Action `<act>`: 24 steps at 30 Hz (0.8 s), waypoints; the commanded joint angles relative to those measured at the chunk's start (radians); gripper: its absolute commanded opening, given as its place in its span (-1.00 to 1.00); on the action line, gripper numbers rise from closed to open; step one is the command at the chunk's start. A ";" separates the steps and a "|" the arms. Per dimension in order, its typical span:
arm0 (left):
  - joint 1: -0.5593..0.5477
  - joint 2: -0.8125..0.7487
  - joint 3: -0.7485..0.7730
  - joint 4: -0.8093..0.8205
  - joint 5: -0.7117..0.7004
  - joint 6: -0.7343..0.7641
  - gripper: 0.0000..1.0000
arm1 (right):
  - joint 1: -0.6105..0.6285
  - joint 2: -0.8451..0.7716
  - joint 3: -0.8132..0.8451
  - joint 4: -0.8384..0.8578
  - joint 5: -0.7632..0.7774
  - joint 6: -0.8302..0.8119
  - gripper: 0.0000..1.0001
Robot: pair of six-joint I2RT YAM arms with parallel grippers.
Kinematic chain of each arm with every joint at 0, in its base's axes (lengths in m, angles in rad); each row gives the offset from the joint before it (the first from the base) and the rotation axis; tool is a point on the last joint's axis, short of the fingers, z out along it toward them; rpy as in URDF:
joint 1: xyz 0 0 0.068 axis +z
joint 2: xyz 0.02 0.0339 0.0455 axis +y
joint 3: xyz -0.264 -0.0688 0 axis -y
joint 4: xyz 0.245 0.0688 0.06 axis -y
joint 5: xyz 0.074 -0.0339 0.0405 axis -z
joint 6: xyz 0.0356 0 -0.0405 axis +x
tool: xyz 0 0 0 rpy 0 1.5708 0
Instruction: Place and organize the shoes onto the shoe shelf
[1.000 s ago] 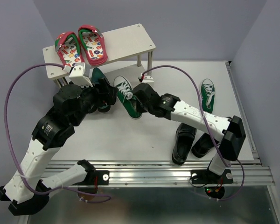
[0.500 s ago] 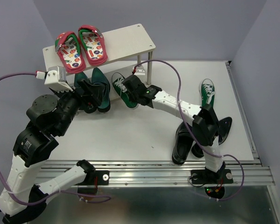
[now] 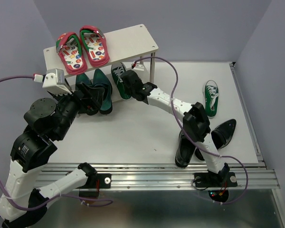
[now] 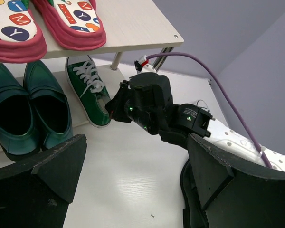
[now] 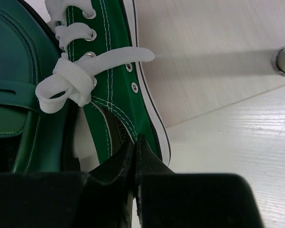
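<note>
1. We found the right gripper (image 5: 135, 145) clamped shut on the green sneaker (image 5: 109, 66), at its heel collar.
2. That sneaker lay on the lower board of the shoe shelf (image 3: 130, 40), just right of the teal dress shoes (image 3: 99, 90).
3. Red flip-flops (image 3: 83, 46) occupied the top board's left end.
4. The left gripper (image 3: 91, 97) gaped open before the teal pair.

We can read very little here. In the left wrist view, the insoles of the red flip-flops (image 4: 69, 23) carry coloured discs with single white letters. On the one at the picture's left edge we make out an M on a red disc and a Y on a dark blue one; the others are cropped or too tilted to tell. In the right wrist view, the green sneaker (image 5: 115, 90) bears a small printed strip near its sole — too blurred to read.
</note>
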 commanded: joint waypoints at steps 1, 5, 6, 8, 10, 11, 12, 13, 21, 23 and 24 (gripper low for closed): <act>-0.003 -0.013 0.022 0.018 -0.013 -0.003 0.94 | -0.001 0.045 0.119 0.138 0.017 0.046 -0.99; -0.003 -0.010 0.025 0.015 -0.007 -0.006 0.94 | -0.001 0.090 0.158 0.141 0.027 0.094 -0.95; -0.003 -0.010 0.025 0.014 -0.007 -0.008 0.94 | -0.012 0.094 0.156 0.138 0.026 0.106 -0.81; -0.003 -0.012 0.025 0.011 -0.007 -0.009 0.94 | -0.012 0.088 0.147 0.138 -0.002 0.129 -0.21; -0.003 -0.013 0.022 0.007 -0.007 -0.012 0.95 | -0.012 0.045 0.106 0.141 -0.009 0.123 -0.01; -0.003 -0.016 0.021 0.007 -0.007 -0.012 0.94 | -0.012 0.022 0.081 0.141 -0.011 0.121 0.15; -0.003 -0.018 0.019 0.009 -0.008 -0.014 0.95 | -0.012 -0.007 0.051 0.147 -0.017 0.117 0.16; -0.003 -0.019 0.016 0.015 -0.008 -0.014 0.95 | -0.012 -0.040 -0.033 0.168 -0.022 0.111 0.18; -0.003 -0.007 -0.027 0.076 -0.005 -0.003 0.95 | -0.012 -0.511 -0.534 0.245 -0.003 0.095 0.40; -0.003 -0.002 -0.034 0.092 -0.005 -0.002 0.94 | -0.012 -0.608 -0.633 0.242 0.055 0.089 0.53; -0.003 -0.002 -0.039 0.098 -0.007 -0.003 0.94 | -0.012 -0.657 -0.726 0.235 0.082 0.086 0.66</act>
